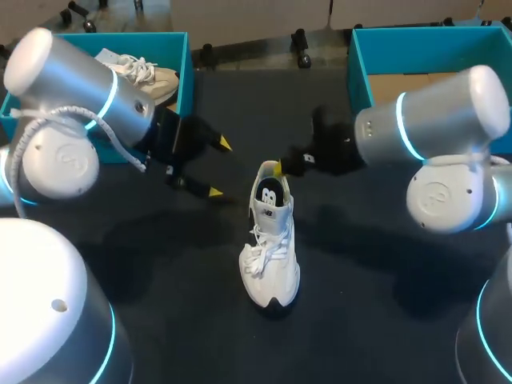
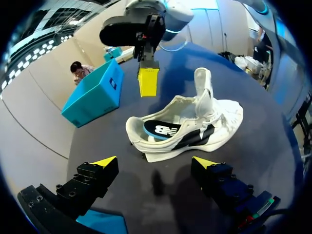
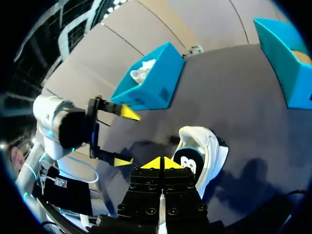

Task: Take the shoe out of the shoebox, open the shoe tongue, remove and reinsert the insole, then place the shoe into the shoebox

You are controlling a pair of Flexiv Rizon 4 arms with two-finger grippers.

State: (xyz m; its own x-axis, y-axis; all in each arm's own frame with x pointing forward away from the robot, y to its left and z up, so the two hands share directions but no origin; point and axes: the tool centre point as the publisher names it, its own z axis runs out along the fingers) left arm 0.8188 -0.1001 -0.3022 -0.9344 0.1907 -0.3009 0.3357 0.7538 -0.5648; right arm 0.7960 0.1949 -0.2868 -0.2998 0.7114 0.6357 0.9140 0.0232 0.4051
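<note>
A white shoe (image 1: 270, 240) stands on the dark table, toe toward me, its tongue (image 2: 204, 85) pulled up. A dark insole (image 2: 163, 130) with a white logo lies inside it. My right gripper (image 1: 278, 168) is shut with nothing between its fingers, its yellow tips just beyond the heel collar. From the left wrist it shows as one yellow block (image 2: 148, 82) behind the shoe (image 2: 195, 126). My left gripper (image 1: 219, 168) is open, left of the heel and apart from it. In its own view the left gripper (image 2: 155, 162) faces the shoe's side. The right gripper (image 3: 161, 163) hovers above the shoe's heel end.
A teal shoebox (image 1: 186, 72) at the back left holds a second pale shoe (image 1: 144, 72). Another teal shoebox (image 1: 358, 76) with a cardboard floor stands at the back right. Both arms' housings crowd the table's near corners.
</note>
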